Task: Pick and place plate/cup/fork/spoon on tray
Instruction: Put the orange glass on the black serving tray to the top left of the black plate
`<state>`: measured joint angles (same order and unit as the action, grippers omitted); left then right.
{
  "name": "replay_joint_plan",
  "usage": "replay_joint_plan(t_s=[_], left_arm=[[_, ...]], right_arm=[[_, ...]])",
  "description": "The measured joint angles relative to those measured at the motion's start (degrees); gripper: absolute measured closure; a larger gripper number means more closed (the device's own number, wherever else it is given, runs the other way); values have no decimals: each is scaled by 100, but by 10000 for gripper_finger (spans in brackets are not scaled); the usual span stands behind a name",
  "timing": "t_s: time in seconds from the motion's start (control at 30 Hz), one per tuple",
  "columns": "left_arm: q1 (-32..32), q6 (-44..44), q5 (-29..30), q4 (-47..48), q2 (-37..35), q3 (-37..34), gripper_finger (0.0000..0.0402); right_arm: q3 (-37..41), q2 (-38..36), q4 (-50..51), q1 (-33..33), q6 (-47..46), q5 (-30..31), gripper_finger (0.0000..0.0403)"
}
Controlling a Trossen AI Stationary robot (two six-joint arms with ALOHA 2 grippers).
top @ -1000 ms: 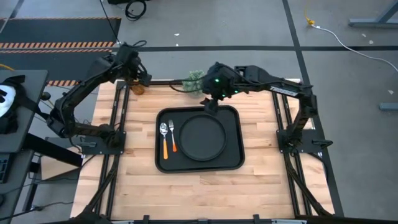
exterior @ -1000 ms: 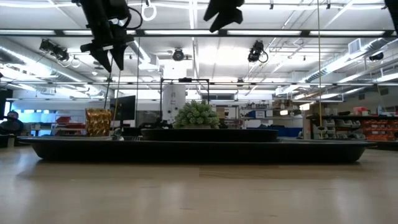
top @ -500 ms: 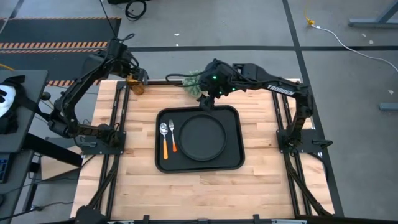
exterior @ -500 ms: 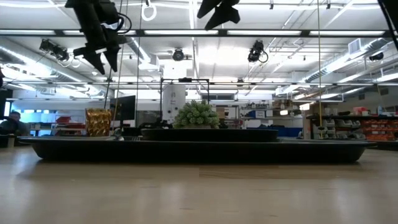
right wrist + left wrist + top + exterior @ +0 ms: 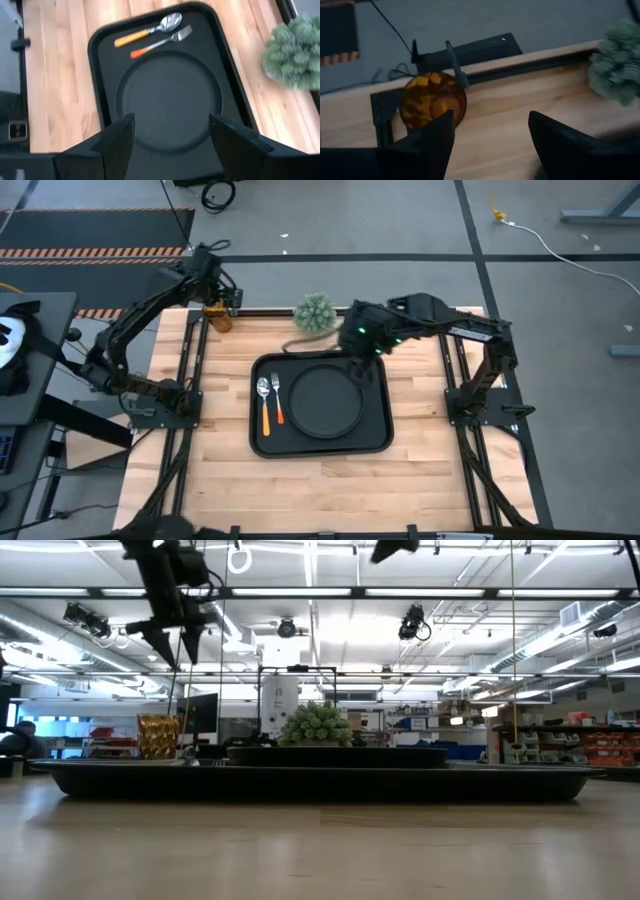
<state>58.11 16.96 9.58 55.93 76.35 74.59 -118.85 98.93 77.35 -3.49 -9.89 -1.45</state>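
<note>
tray (image 5: 375, 435) mid-counter, plate (image 5: 326, 400) on it beside fork and spoon, right tool (image 5: 362, 362) wide, empty, over tray's far edge, cup (image 5: 218, 317) off tray at far corner, left tool (image 5: 226, 301) wide above cup

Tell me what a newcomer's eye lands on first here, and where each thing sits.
The big black tray at mid-table draws the eye, with the round black plate on it and an orange-handled spoon and fork beside the plate. The amber cup stands alone at the far left corner, the open left gripper hovering above it.
</note>
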Motion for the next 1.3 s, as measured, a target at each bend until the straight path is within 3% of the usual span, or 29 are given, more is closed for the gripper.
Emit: replay_joint_plan(t_s=[0.3, 0.53, 0.97, 1.13, 1.3], left_arm=[[-183, 539, 788, -251, 1137, -2, 143], [-4, 939, 827, -128, 1680, -2, 143], [344, 1099, 657, 0, 2679, -2, 151], [463, 928, 520, 74, 2843, -2, 210], [423, 557, 566, 136, 2834, -2, 328]], right_arm=[[0, -842, 910, 884, -538, 417, 143], [88, -1532, 1269, 1389, -712, 618, 143], [98, -2030, 1267, 1240, -596, 1144, 143], [101, -1973, 1238, 1036, -246, 1053, 143], [101, -1912, 1249, 845, 45, 1038, 143]])
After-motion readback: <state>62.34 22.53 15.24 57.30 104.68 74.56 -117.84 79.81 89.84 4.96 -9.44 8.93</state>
